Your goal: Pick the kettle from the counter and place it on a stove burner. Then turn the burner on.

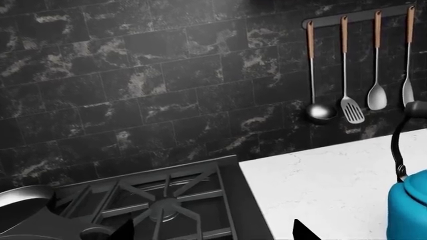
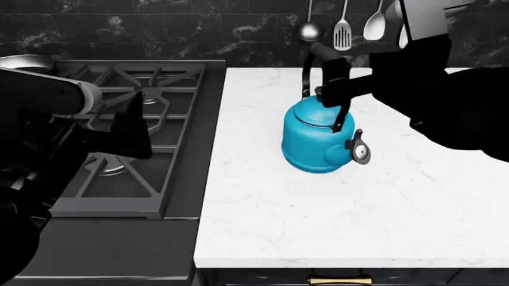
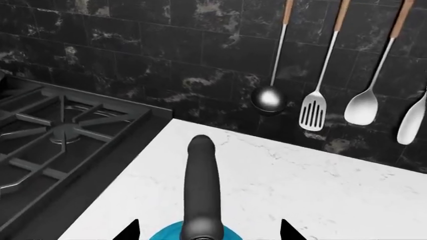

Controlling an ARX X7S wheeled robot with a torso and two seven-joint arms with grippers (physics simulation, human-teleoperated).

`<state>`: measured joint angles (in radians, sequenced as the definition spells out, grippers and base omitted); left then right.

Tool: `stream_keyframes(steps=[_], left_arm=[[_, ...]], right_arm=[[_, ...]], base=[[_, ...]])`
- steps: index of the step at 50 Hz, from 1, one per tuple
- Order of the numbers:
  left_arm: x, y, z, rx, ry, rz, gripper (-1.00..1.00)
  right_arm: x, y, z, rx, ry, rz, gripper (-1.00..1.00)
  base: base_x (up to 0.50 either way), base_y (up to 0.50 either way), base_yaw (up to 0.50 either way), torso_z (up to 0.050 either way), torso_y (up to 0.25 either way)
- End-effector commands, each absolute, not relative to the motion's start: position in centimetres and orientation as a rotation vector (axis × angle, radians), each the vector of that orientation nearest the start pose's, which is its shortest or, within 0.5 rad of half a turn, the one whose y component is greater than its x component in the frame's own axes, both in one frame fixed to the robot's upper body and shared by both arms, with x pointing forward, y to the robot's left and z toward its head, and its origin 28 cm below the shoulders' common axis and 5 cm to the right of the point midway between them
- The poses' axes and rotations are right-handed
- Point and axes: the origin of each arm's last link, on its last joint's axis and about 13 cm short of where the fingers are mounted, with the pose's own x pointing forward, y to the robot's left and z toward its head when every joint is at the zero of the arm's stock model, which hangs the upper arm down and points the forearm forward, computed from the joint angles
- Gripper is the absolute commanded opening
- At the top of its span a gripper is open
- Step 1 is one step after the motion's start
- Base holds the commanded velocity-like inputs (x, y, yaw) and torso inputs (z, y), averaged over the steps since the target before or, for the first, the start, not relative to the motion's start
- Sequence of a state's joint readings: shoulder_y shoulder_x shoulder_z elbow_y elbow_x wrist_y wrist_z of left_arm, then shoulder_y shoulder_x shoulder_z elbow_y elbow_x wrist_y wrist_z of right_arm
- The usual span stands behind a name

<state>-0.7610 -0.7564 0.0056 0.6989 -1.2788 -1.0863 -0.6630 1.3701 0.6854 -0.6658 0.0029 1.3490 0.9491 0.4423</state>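
The bright-blue kettle [image 2: 318, 142] stands upright on the white counter [image 2: 318, 220], to the right of the stove. Its black arched handle [image 3: 202, 185] runs between the spread fingertips of my right gripper [image 3: 210, 232], which is open and not touching it. In the head view the right gripper [image 2: 337, 89] sits at the top of the handle. My left gripper [image 1: 213, 232] is open and empty above the stove's right side, with a burner [image 1: 163, 210] just ahead. From the left wrist the kettle [image 1: 408, 205] shows at the edge of view.
A grey frying pan [image 2: 24, 61] sits at the stove's back left. Black grates cover the burners [image 2: 151, 80]. Several utensils [image 2: 342, 24] hang on a rail against the dark tiled wall behind the counter. Navy cabinets with a brass handle [image 2: 338, 279] lie below the front edge.
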Motion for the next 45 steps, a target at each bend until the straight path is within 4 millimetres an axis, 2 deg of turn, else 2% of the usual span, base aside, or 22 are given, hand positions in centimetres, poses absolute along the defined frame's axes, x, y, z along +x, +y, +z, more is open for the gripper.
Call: stream_keyframes(steps=[1, 28, 29, 45], left_arm=[[21.55, 26.26, 25.87, 0.146, -0.103, -0.107, 1.00], [21.52, 26.40, 25.81, 0.147, -0.102, -0.105, 1.00], [21.52, 26.40, 25.79, 0.146, -0.101, -0.105, 1.00], [21.49, 26.33, 25.82, 0.146, -0.101, -0.103, 1.00]], right_arm=[[32.33, -13.87, 29.84, -0.105, 0.182, 0.294, 1.00], [33.14, -13.40, 29.18, -0.121, 0.195, 0.321, 1.00], [33.15, -13.44, 29.20, -0.121, 0.194, 0.318, -1.00], [32.87, -13.71, 29.38, -0.138, 0.155, 0.296, -1.00]], base=[[0.00, 0.00, 0.00, 0.000, 0.000], [0.00, 0.00, 0.00, 0.000, 0.000], [0.00, 0.00, 0.00, 0.000, 0.000], [0.00, 0.00, 0.00, 0.000, 0.001]])
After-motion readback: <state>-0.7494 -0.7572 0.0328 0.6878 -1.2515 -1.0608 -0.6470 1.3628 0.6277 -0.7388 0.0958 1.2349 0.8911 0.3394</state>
